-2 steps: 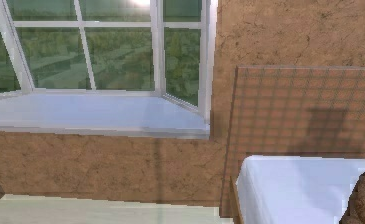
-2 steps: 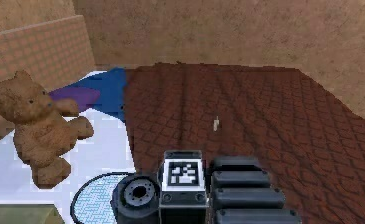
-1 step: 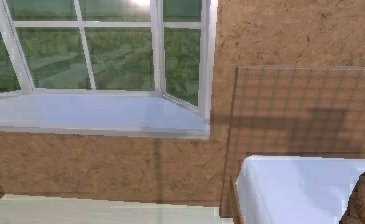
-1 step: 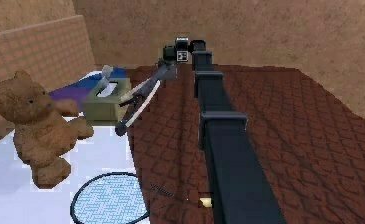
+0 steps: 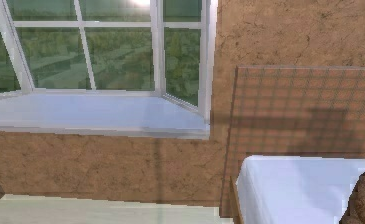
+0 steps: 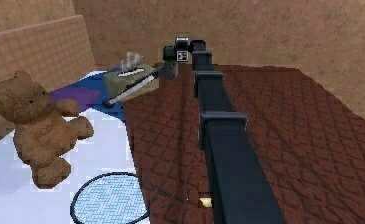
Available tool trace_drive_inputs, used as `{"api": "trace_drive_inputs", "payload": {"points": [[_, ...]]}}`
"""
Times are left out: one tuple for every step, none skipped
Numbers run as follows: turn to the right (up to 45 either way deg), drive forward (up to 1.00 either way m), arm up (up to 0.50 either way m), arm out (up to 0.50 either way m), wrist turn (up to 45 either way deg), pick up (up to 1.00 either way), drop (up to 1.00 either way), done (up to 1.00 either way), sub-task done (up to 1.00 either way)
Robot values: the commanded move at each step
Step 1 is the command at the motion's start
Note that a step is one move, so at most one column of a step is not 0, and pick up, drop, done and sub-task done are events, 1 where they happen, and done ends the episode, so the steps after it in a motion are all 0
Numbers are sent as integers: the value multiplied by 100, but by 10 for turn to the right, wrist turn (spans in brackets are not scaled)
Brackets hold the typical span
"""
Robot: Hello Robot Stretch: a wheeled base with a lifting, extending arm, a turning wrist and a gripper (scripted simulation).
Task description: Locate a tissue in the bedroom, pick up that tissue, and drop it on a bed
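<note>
Brown quilted bedcover [image 6: 280,110] spreads beneath the dark square arm [image 6: 225,140], whose gripper [image 6: 118,95] shows at a drab box with a pale tuft [image 6: 130,60], probably the tissue, though I cannot tell its fingers' state or whether it holds anything; letting go so near that cover's far edge might spill it toward the wall [image 6: 240,30].

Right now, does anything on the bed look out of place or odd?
Yes, mildly. A racket lies flat on the bed's white sheet, next to a teddy bear: sports gear is unusual on bedding. The racket's thin dark handle reaches onto the brown quilt. Nothing looks spilled or broken.
</note>
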Motion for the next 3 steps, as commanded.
{"api": "trace_drive_inputs", "payload": {"points": [[0, 0, 0, 0, 450, 0, 0, 0, 0], [0, 0, 0, 0, 450, 0, 0, 0, 0], [0, 0, 0, 0, 120, 0, 0, 0, 0]]}}
